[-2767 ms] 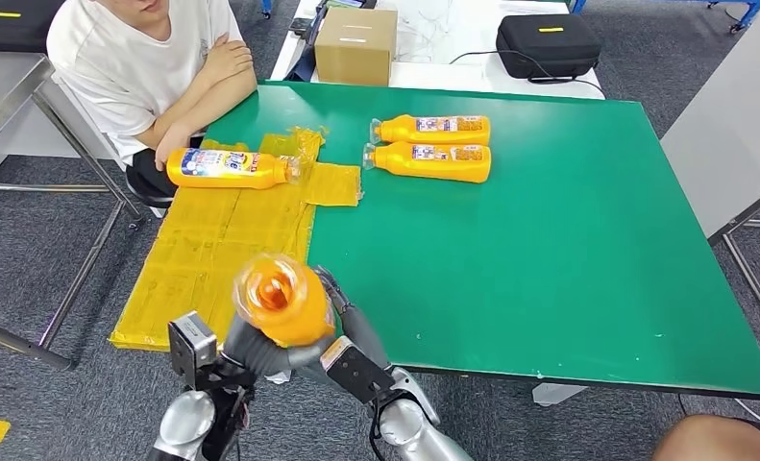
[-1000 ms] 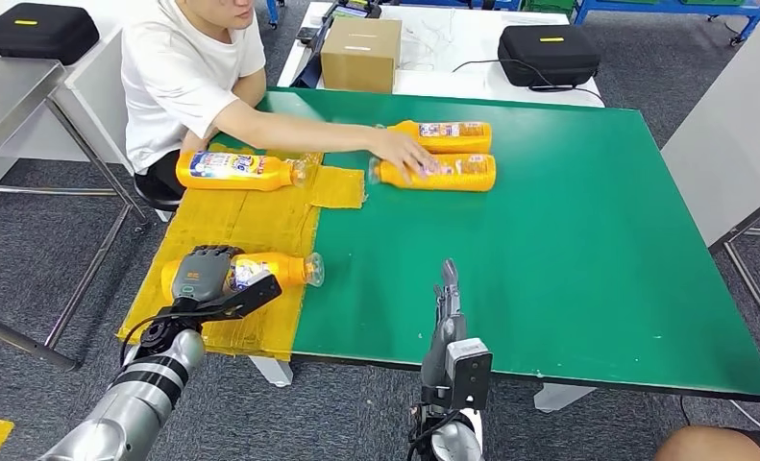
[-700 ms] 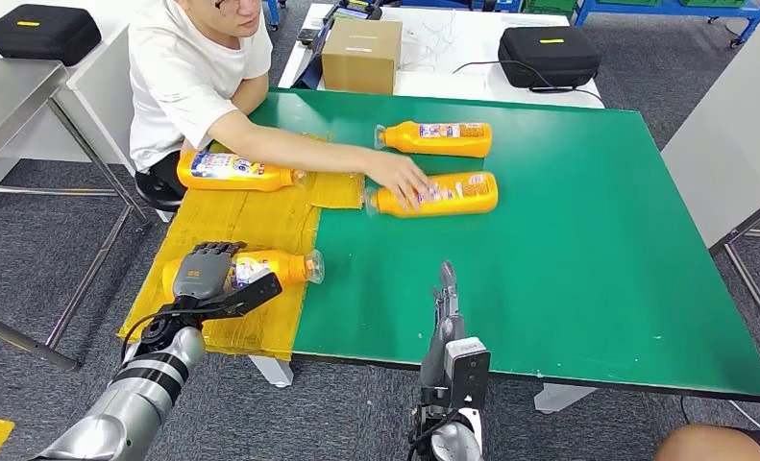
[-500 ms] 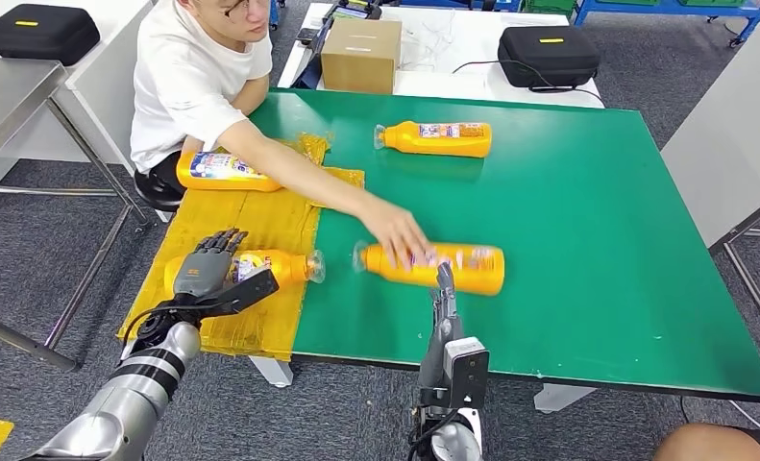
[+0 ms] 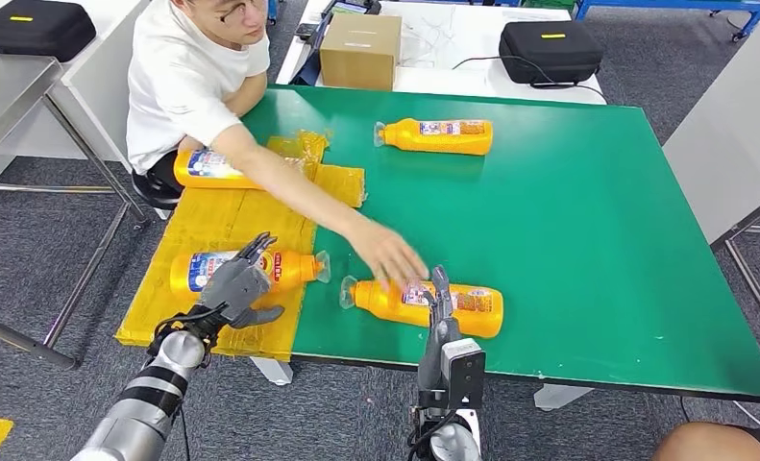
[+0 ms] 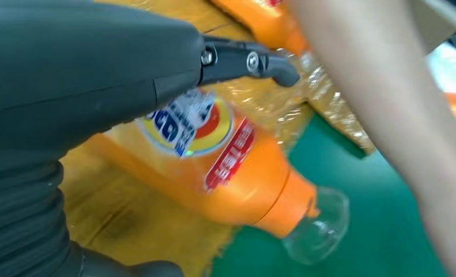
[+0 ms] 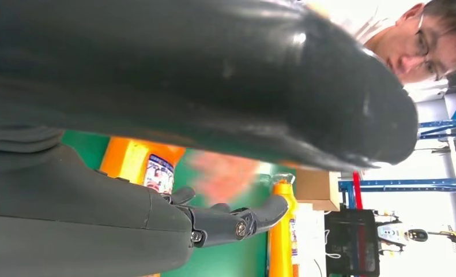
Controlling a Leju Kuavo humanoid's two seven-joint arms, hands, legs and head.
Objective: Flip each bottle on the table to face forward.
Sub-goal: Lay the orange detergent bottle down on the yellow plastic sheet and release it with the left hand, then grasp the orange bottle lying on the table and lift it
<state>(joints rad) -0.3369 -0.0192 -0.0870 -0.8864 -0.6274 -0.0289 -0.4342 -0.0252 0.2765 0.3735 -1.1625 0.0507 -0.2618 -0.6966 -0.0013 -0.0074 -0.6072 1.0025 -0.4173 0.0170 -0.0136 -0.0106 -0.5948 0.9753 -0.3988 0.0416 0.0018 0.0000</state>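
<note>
Four bottles lie flat in the head view, a person's hand [image 5: 387, 252] having just slid one bottle [image 5: 424, 303] up to the spread, empty right hand [image 5: 440, 300], ready for flipping; in the left wrist view, the left hand [image 6: 87, 75], fingers loosened, has freed the flipped bottle [image 6: 225, 167].

Four orange bottles, all lying on their sides, clear caps.

- Front bottle [image 5: 424, 303]: on the green table [image 5: 587, 221] near its front edge, cap pointing toward the left edge, label up, a person's hand [image 5: 387, 257] on its neck end.
- Front-left bottle [image 5: 251, 268]: on the yellow sheet [image 5: 212, 226] at the table's front-left corner, cap at the sheet's inner border, blue-and-white label up.
- Far-left bottle [image 5: 208, 166]: on the yellow sheet by the left edge, partly hidden behind the person's arm.
- Far bottle [image 5: 436, 136]: near the back edge, cap toward the left, label up.
</note>
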